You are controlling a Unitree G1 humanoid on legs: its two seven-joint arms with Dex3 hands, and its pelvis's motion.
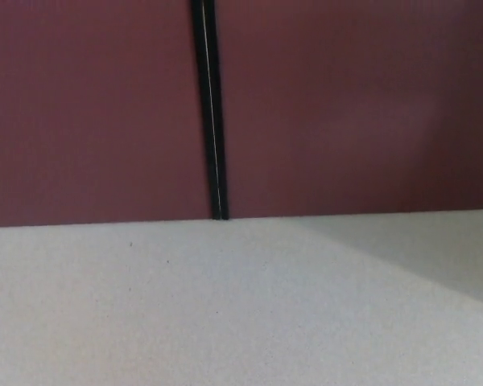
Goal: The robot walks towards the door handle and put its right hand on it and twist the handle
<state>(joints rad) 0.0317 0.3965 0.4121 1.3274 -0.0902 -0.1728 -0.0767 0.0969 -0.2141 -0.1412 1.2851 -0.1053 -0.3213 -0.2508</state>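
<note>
— Looking down from the head camera, what lies nearest to you?

— You see pale, speckled floor filling the lower part of the picture, with a few small dark specks on it. A softer grey shadow crosses its right side, slanting down toward the right edge.

— And beyond that?

— Your view ends at two dark red door panels, the left panel and the right panel, both standing on the floor line. Between them runs a narrow black gap with a thin bright line down it, leaning slightly from top to bottom and ending at the floor.

— Where is the door handle?

— You cannot find it here; the picture shows only the low part of the doors, and no handle shows on either panel.

— What of your hands?

— Neither the left nor the right hand shows, so you cannot tell whether the fingers are released, clenched or grasping anything.

— Anything blocking you?

— Only bare floor lies between you and the doors.
</note>
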